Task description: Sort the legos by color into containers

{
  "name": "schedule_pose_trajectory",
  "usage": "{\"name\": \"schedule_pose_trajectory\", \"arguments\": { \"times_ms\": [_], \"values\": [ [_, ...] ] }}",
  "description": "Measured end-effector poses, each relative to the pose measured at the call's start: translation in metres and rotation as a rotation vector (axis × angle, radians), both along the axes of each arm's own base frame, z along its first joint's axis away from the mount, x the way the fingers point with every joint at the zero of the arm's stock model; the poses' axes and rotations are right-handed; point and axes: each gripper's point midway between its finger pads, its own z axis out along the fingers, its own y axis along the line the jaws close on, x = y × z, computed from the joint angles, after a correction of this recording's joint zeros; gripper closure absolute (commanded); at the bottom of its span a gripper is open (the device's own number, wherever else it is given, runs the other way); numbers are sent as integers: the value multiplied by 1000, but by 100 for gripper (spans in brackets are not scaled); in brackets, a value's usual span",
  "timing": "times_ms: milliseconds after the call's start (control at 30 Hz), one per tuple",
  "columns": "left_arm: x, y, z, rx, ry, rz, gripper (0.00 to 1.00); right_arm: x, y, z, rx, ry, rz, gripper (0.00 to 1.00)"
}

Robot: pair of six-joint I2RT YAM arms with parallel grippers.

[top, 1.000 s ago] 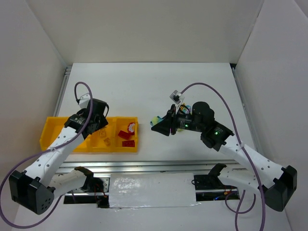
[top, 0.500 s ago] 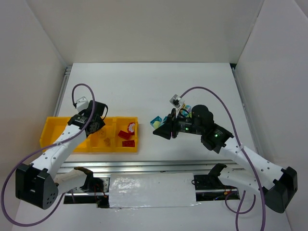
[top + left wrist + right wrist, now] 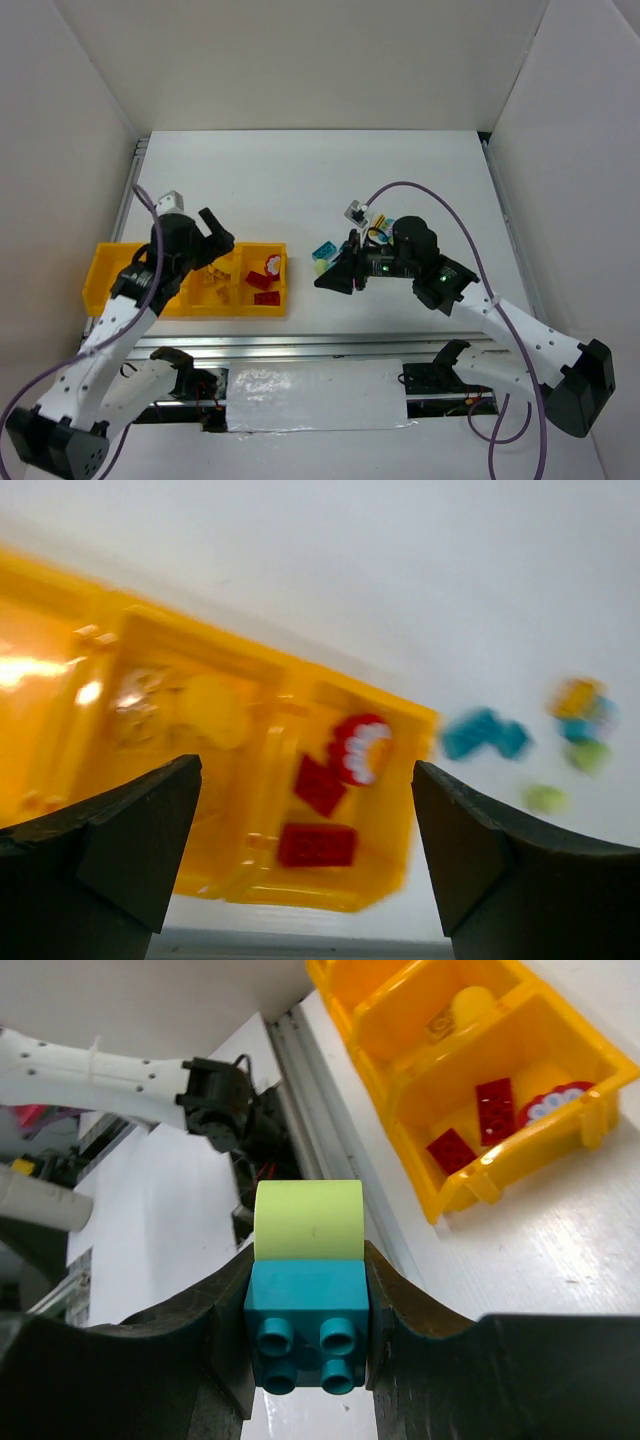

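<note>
Mid-frame in the right wrist view, the right gripper (image 3: 308,1295) clamps the flat sides of a small teal studded plastic brick (image 3: 306,1345) topped by a light-green piece (image 3: 308,1218), light, rigid, probably slick, while the left gripper (image 3: 300,830) gapes empty above the yellow plastic tray (image 3: 340,890).

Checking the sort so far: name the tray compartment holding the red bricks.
The end compartment nearest the loose bricks: red bricks lie in it, while its neighbour holds yellow pieces.

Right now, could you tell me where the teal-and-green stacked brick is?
The stacked brick is clamped in the right hand, raised over the table, just right of the yellow tray.
</note>
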Motion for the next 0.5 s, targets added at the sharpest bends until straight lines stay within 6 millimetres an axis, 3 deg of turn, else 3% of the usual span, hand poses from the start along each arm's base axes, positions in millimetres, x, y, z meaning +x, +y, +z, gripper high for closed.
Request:
{"name": "schedule_pose_trajectory", "arguments": {
  "times_ms": [67, 233, 333, 500],
  "values": [
    [-3, -22, 29, -82, -133, -137, 1, -8, 2, 2, 14, 4, 51, 100],
    [-35, -110, 94, -349, -402, -677, 0, -29, 7, 12, 61, -2, 189, 100],
    [-65, -143, 110, -465, -477, -931, 0, -39, 8, 19, 98, 2, 250, 100],
    [-114, -170, 128, -574, -539, -1193, 1, -52, 10, 24, 148, 33, 313, 100]
  ]
}}
